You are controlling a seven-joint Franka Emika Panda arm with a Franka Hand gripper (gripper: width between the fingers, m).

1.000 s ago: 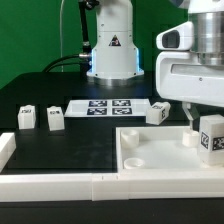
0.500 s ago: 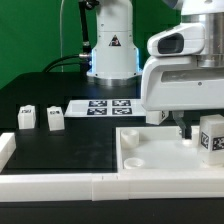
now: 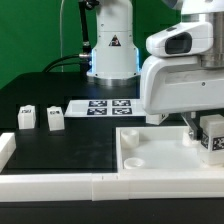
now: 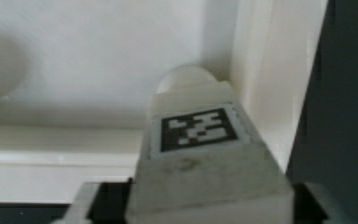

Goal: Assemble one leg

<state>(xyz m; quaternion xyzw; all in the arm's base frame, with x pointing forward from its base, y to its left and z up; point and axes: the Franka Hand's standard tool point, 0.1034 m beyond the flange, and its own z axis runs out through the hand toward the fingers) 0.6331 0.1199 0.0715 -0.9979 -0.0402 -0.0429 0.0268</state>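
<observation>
Gripper [image 4: 206,203] straddles the leg [image 3: 212,140], can't tell if clamped yet; an off-centre squeeze could tip it against the tray wall [image 4: 265,80].

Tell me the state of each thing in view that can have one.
claw: low over the right leg, grip cannot be told.
right leg: upright, tag visible.
left leg: lying on the table, free.
middle leg: lying on the table, free.
tray: flat, visible sockets empty.
marker board: flat on the table.
</observation>
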